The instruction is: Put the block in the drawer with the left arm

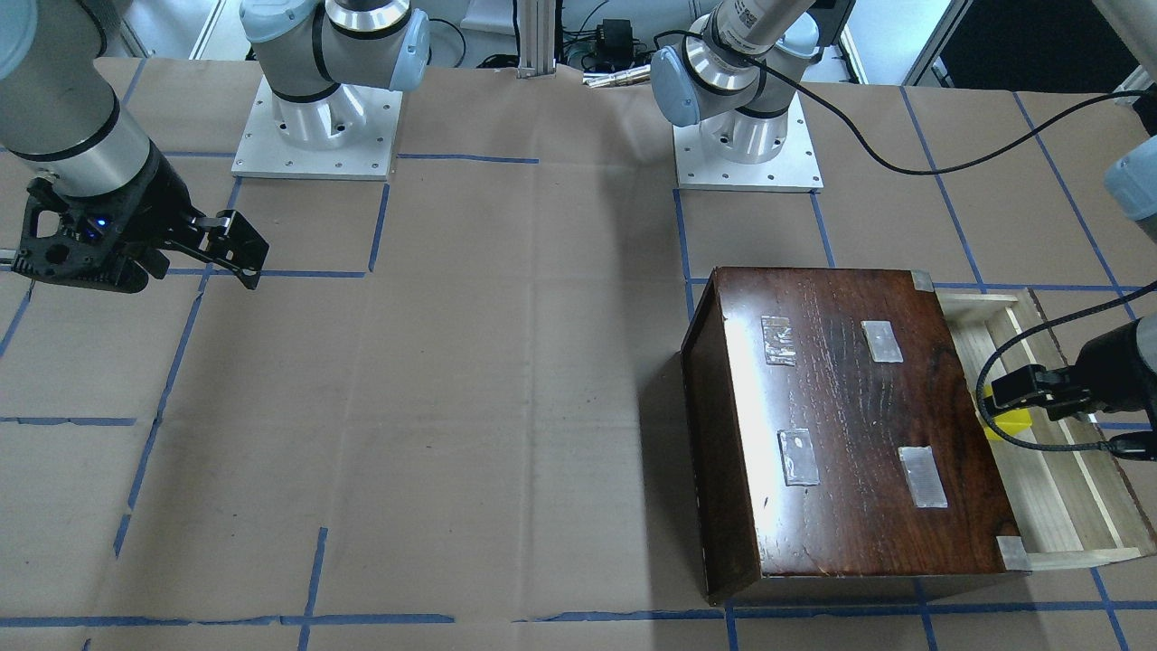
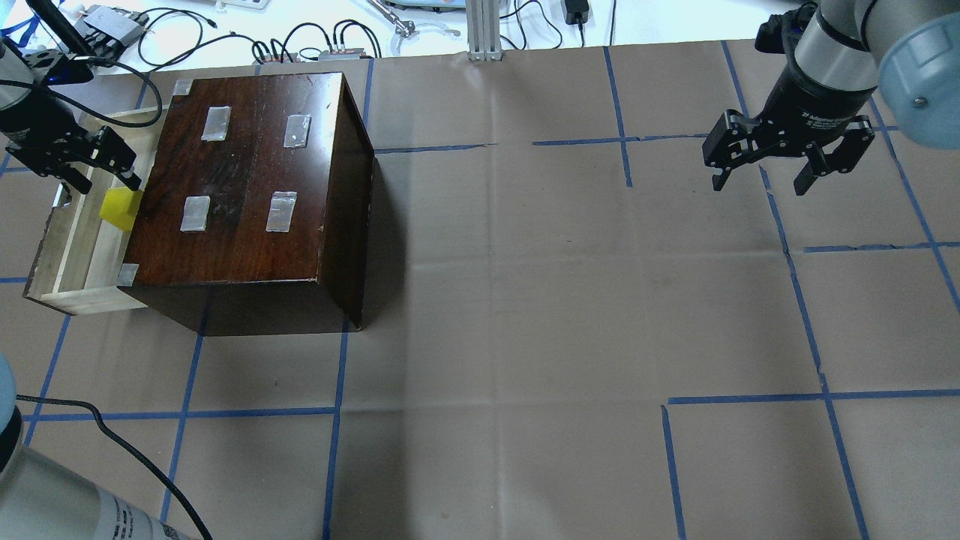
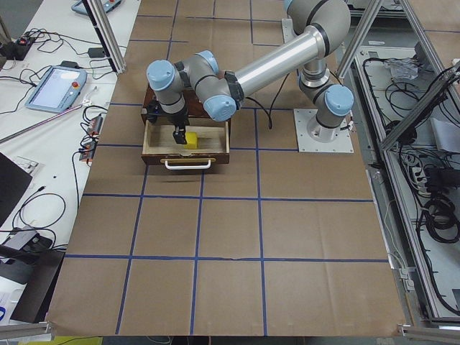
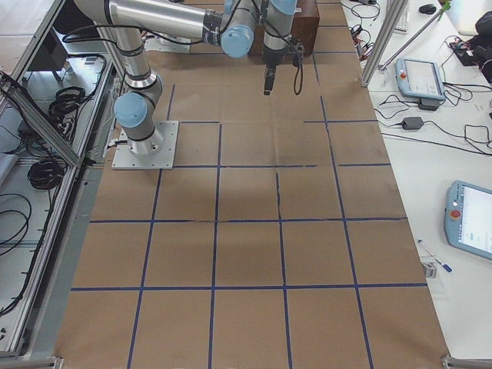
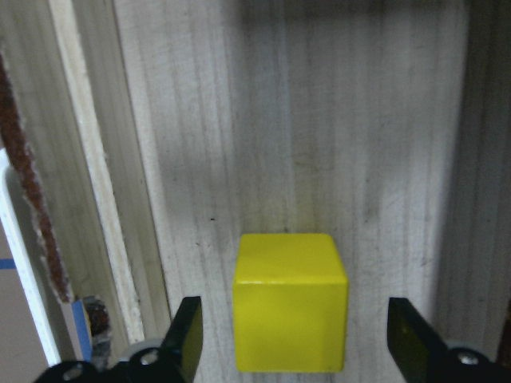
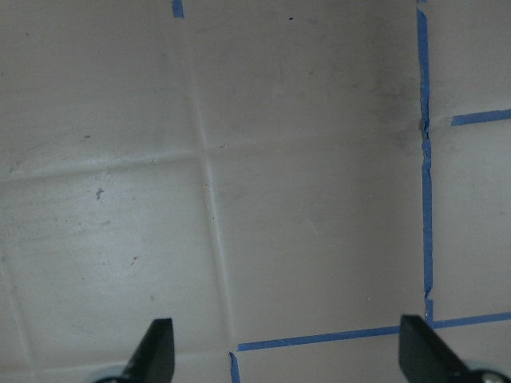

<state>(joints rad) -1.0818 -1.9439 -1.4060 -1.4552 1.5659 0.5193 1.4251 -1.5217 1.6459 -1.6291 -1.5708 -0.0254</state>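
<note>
The yellow block [image 5: 291, 302] sits on the pale floor of the pulled-out drawer [image 2: 75, 255], close to the dark-brown box [image 2: 247, 180]. It also shows in the overhead view [image 2: 120, 208] and the front view [image 1: 1008, 423]. My left gripper [image 5: 291, 339] is open just above it. Its fingers [image 5: 188, 335] stand on either side of the block with a gap on each side. My left gripper also shows in the overhead view [image 2: 101, 180]. My right gripper [image 2: 759, 184] is open and empty, high over bare paper far from the box.
The box with clear tape patches [image 1: 850, 416] stands on brown paper marked with blue tape lines [image 2: 337, 411]. The drawer's side walls [image 5: 88, 199] flank the block. A loose black cable [image 1: 994, 362] hangs over the drawer. Cables and devices lie along the table's far edge [image 2: 300, 37].
</note>
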